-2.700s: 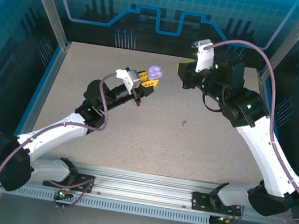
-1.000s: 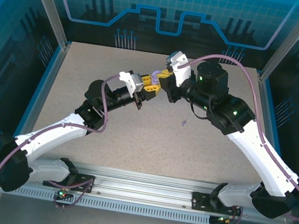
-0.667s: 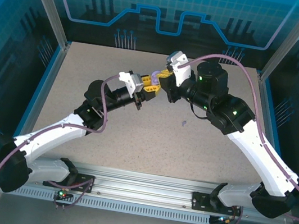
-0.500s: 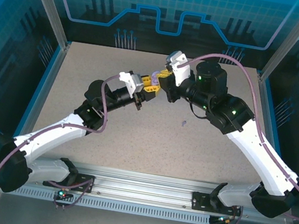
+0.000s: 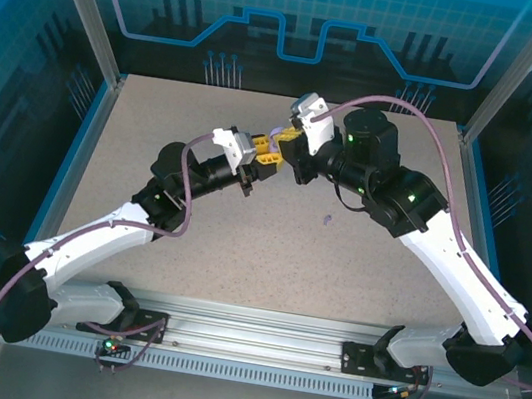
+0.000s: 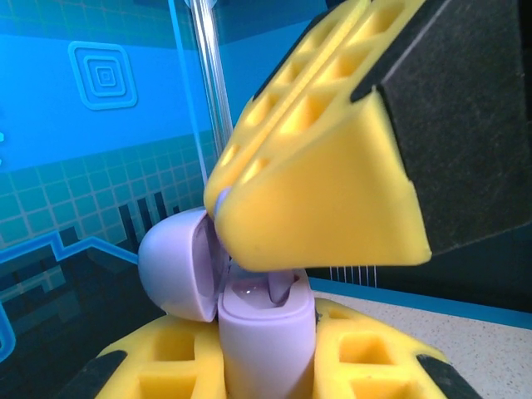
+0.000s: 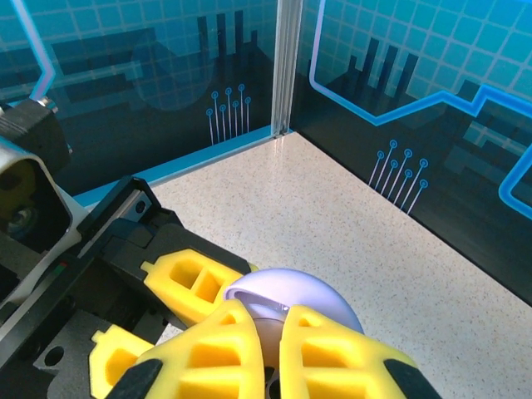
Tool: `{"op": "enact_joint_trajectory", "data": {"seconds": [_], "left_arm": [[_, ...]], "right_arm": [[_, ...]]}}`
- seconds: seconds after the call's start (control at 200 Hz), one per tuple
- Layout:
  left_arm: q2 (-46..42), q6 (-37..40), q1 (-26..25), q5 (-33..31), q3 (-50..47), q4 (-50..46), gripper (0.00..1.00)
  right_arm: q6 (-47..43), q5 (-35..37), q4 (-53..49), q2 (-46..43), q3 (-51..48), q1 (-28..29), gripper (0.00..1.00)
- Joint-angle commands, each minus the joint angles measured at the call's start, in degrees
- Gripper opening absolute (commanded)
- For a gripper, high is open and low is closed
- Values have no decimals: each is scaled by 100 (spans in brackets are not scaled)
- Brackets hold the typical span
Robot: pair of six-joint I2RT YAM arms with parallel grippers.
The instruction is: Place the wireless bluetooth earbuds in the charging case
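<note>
- left jaws: closed on the one charging case [image 6: 264,332], their two yellow fingers [image 6: 366,357] pressing its lilac body from either side; the case stands upright between them, raised above the table [image 5: 238,246]
- the case's lid [image 6: 174,266] is swung open to one side, still hinged to the body
- right jaws: narrow, their two yellow fingers [image 7: 208,362] almost together with only a slit between; the tip bears down on the mouth of the case
- purplish-grey earbud [image 6: 279,288]: one, pinched at the tip of the right jaws, its lower end dipping into the case's well; how deep it sits is hidden
- loose earbud [image 5: 328,218]: one tiny purplish speck lying on the table, well apart from both jaws, near the right arm's forearm; too small to make out its shape
- count: one case, two earbuds, two arms
- in the way: in the left wrist view the right finger [image 6: 316,191] covers most of the case's opening; in the right wrist view the lid's dome [image 7: 291,295] sits just beyond the right fingers and hides the well, with the left fingers [image 7: 193,283] beside it
- in the top view both jaws meet at the case [image 5: 275,139] over the far middle of the table
- around: blue patterned walls [image 7: 416,100] and a metal corner post [image 7: 287,66] at the table's far edge
</note>
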Motion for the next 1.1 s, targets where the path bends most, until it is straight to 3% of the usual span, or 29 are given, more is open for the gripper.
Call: {"op": "enact_joint_trajectory", "data": {"seconds": [0.0, 0.415, 0.845, 0.95, 1.096], "left_arm": [[-168, 128, -53, 67, 211, 227, 0], [-139, 135, -48, 41, 238, 218, 0], [-136, 133, -52, -10, 196, 244, 0], [-121, 131, -52, -14, 177, 256, 0], [-150, 142, -51, -39, 141, 298, 0]], "right_arm": [[20, 7, -20, -108, -72, -78, 8], [-253, -685, -582, 230, 378, -72, 11], [134, -552, -370, -188, 627, -190, 60], [438, -488, -299, -493, 563, -432, 67], [1144, 131, -189, -912, 247, -817, 74]]}}
